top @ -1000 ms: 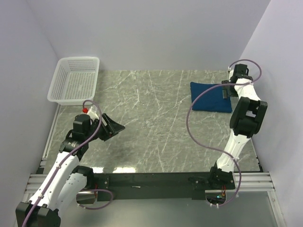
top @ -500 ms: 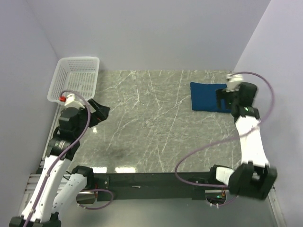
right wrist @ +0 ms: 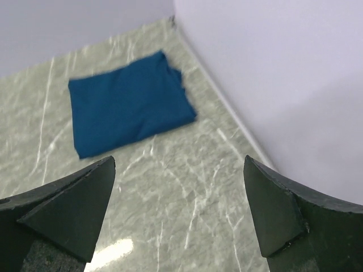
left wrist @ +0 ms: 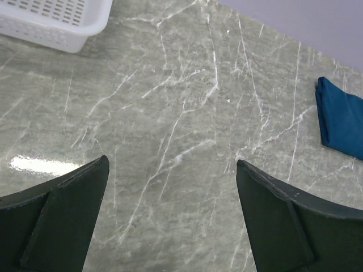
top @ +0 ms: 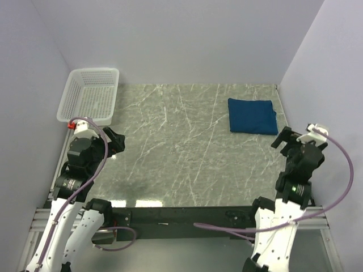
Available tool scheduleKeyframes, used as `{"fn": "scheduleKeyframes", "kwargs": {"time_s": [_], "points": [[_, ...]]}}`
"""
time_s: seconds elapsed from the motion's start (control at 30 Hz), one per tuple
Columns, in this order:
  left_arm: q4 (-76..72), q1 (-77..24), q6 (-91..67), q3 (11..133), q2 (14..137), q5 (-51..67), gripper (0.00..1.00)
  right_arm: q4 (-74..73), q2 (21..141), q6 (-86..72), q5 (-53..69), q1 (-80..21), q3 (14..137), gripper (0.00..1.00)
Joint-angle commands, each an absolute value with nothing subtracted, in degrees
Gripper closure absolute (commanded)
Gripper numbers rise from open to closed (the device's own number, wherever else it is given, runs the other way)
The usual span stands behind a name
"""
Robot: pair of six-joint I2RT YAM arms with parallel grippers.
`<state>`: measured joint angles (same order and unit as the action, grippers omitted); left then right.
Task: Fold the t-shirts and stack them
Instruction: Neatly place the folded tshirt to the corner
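One dark blue t-shirt lies folded into a flat rectangle at the far right of the marble table, near the right wall. In the right wrist view the t-shirt sits ahead and to the left; the left wrist view catches only an edge of the t-shirt at its right border. My right gripper hovers nearer than the shirt, apart from it, open and empty. At the left side my left gripper is open over bare marble, holding nothing.
A white lattice basket stands at the far left corner, just beyond the left gripper, and shows as a corner of the basket in the left wrist view. Pale walls close off the left, back and right sides. The black rail runs along the near edge.
The right gripper has drawn back from the folded t-shirt toward the near edge, leaving it on the table. The left arm swung left and rose. Both jaws widened.
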<state>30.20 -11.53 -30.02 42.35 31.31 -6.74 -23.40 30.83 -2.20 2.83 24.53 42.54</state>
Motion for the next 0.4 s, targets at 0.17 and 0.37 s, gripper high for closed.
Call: {"fn": "scheduleKeyframes", "kwargs": {"time_s": [0.17, 0.37], "points": [[28.7, -11.4, -28.4, 42.4, 31.3, -6.8, 0.01, -26.5, 24.6, -4.5, -4.4, 24.6, 42.6, 0.0], [28.5, -11.4, -28.5, 41.7, 30.1, -7.0, 0.0, -25.0, 28.2, -4.1, -2.6, 24.6, 42.3, 0.0]]}}
